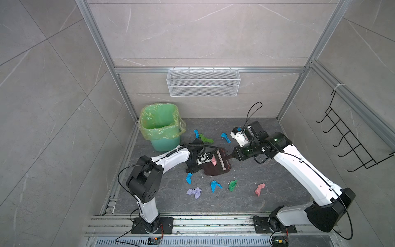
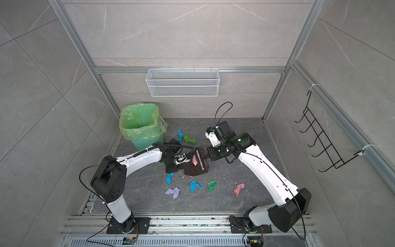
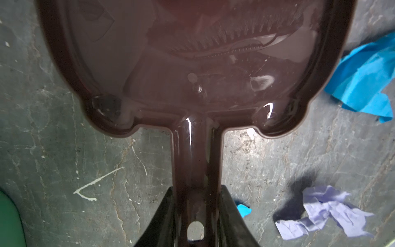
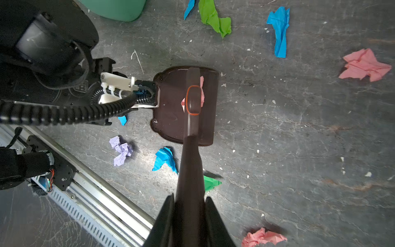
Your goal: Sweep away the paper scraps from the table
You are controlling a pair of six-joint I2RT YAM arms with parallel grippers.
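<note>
While most of the small crumpled paper scraps (image 1: 215, 186) lie loose on the dark grey, pale-veined table (image 1: 277, 205), one pink scrap (image 1: 213, 160) sits inside the dark brown plastic dustpan (image 1: 214, 171). The pan's long axis runs left to right, with its mouth toward the right arm. The left gripper (image 3: 196, 193) clamps its handle. The right gripper (image 4: 189, 202) clamps the dark brown brush (image 4: 190, 162). A green lined bin (image 1: 147, 128) fills the back left corner. The freest ground is the table's right side and the front strip by the aluminium rails (image 1: 203, 220).
</note>
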